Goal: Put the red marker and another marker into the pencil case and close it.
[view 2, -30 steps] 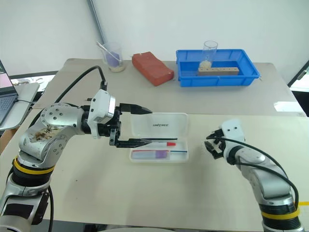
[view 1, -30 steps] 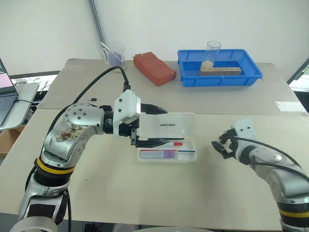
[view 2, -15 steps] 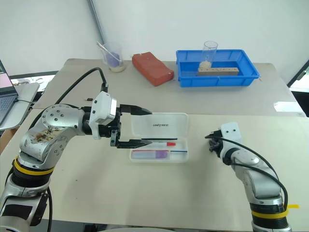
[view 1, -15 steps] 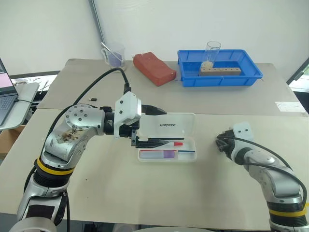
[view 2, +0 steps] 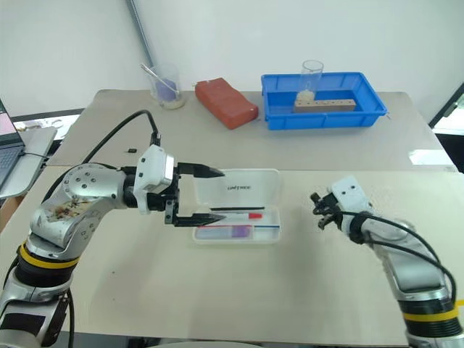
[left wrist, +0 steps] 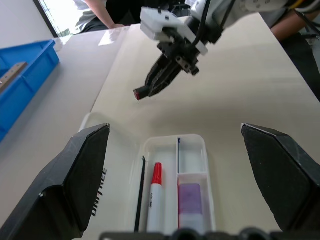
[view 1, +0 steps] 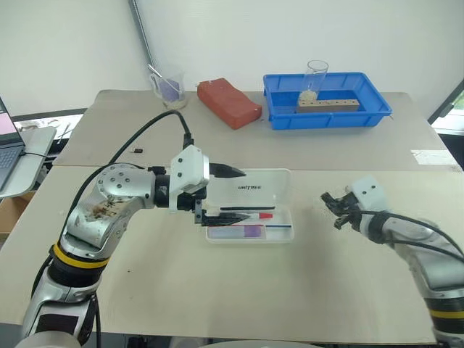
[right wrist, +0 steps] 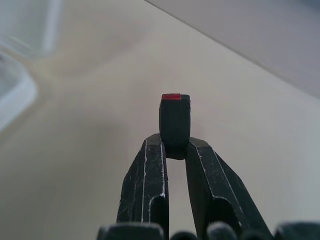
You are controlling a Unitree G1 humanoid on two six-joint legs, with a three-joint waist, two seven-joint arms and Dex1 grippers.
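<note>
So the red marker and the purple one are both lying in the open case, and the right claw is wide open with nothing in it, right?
Not quite. The red marker and the purple marker do lie in the open pencil case, but the right gripper is shut on a small black piece with a red end, as the right wrist view shows.

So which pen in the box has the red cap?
The slim white pen in the box, lying between the thin black stick and the fat purple pen.
</note>
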